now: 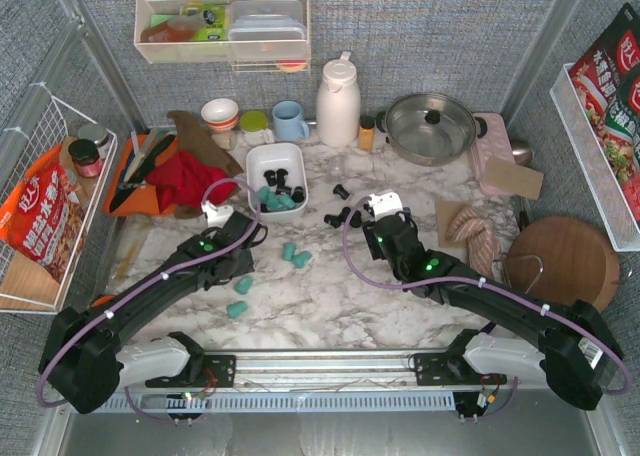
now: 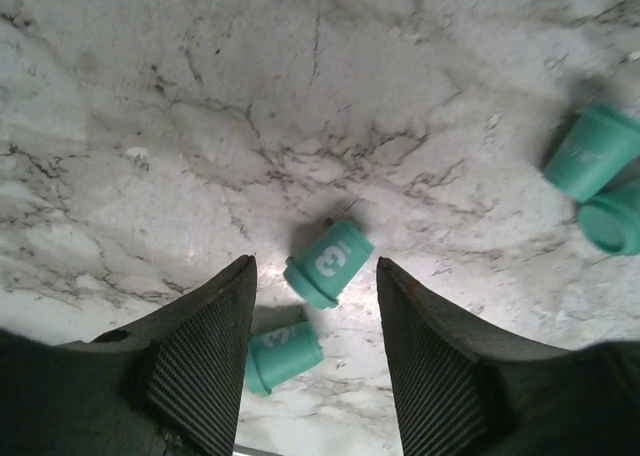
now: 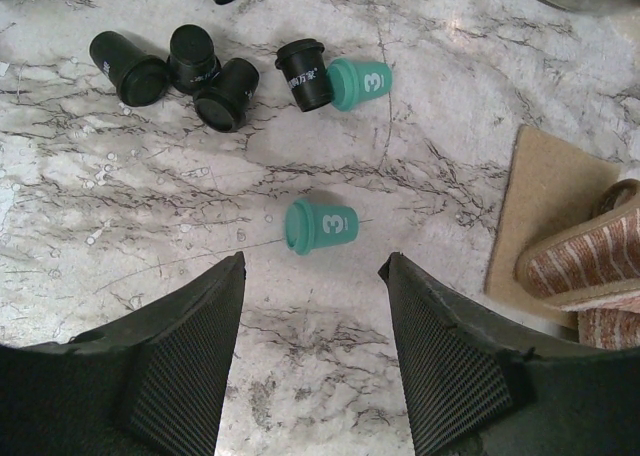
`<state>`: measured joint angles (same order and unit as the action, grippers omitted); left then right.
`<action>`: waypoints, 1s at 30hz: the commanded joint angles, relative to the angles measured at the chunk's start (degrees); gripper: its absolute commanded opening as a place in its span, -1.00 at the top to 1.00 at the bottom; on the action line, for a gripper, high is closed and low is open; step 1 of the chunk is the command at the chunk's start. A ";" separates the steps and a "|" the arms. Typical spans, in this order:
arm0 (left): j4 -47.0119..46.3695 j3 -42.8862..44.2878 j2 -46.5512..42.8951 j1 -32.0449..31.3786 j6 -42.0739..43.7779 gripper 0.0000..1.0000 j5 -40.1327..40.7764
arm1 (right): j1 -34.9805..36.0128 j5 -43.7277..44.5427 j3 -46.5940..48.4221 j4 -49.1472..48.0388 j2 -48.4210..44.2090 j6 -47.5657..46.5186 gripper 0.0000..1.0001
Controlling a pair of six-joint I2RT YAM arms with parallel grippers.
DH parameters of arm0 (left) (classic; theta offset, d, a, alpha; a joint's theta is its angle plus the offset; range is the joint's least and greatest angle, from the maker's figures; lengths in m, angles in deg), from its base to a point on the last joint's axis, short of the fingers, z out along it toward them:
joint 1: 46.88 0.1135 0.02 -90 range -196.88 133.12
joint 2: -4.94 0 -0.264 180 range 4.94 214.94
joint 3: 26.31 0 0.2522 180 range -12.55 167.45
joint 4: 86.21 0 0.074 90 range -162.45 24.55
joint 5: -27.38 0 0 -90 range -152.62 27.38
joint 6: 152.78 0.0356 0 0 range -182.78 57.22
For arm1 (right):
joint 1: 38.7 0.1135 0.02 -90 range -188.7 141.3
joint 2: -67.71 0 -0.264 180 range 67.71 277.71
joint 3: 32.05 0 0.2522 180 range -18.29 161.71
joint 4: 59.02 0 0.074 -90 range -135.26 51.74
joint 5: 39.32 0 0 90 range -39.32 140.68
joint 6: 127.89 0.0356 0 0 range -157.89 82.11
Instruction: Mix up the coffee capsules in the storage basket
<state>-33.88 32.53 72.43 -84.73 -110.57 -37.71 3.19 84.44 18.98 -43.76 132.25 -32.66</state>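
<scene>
As I look down through the left wrist camera, the left gripper [image 2: 315,264], a black two-finger claw with ribbed pads, has its fingers spread wide and holds nothing. A teal tapered plastic coffee capsule [image 2: 328,264] printed with a white 3 lies on its side between the fingers, touching neither. A second teal capsule [image 2: 283,356] lies close against the finger on the picture's left. Two more [image 2: 592,151] lie touching each other at the right edge. All of them rest on the white, grey-veined marble tabletop [image 2: 180,126].

Through the right wrist camera, the right gripper [image 3: 314,259], the same kind of black claw, is likewise spread wide and empty. One teal capsule [image 3: 322,226] lies on its side just ahead of the gap. Farther off, a black tapered coffee capsule [image 3: 305,74] touches another teal one [image 3: 358,84], and three black capsules [image 3: 195,61] cluster to their left. A tan mat [image 3: 545,216] and a brown striped slipper [image 3: 590,266] sit at the right.

From the top camera, the storage basket [image 1: 252,181], a small white plastic tub with rounded corners, stands toward the back of the table, beyond the left gripper. It holds black capsules at its far end and teal ones nearer me. Four teal capsules [image 1: 290,251] lie loose on the marble between the two arms. Several black ones [image 1: 335,219] lie to the basket's right, near the right gripper.
</scene>
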 commanded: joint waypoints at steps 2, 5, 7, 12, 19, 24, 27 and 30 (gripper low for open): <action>0.79 -3.46 -1.77 -0.04 1.40 -0.29 -3.72 | -0.10 0.35 0.07 -0.62 0.07 0.39 -0.27; -1.56 -5.89 -1.99 -0.04 1.21 -0.43 -6.96 | -0.14 0.40 0.16 -0.62 0.24 0.47 -0.27; -3.64 -6.81 -1.85 -0.05 2.04 -0.48 -8.41 | -0.14 0.38 0.16 -0.62 0.32 0.48 -0.27; -8.78 -9.09 -1.29 -0.05 4.71 -0.44 -9.39 | -0.23 0.66 0.09 -0.61 0.42 0.43 -0.27; -10.04 -9.97 0.90 -0.04 4.94 -0.31 -8.71 | -0.40 0.55 0.03 -0.69 0.64 0.48 -0.27; -10.69 -9.93 2.54 -0.04 5.41 -0.29 -7.89 | -0.46 0.37 0.14 -0.62 0.79 0.48 -0.27; -10.75 -9.72 3.94 -0.08 5.67 -0.30 -7.33 | -0.48 0.45 0.16 -0.61 0.84 0.48 -0.27; -10.71 -9.19 4.86 -0.12 6.23 -0.33 -6.49 | -0.49 0.45 0.15 -0.62 0.92 0.48 -0.27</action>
<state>-43.61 22.69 76.43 -84.77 -105.26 -45.95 2.66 84.44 18.98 -43.74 132.97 -32.59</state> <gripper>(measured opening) 0.661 0.637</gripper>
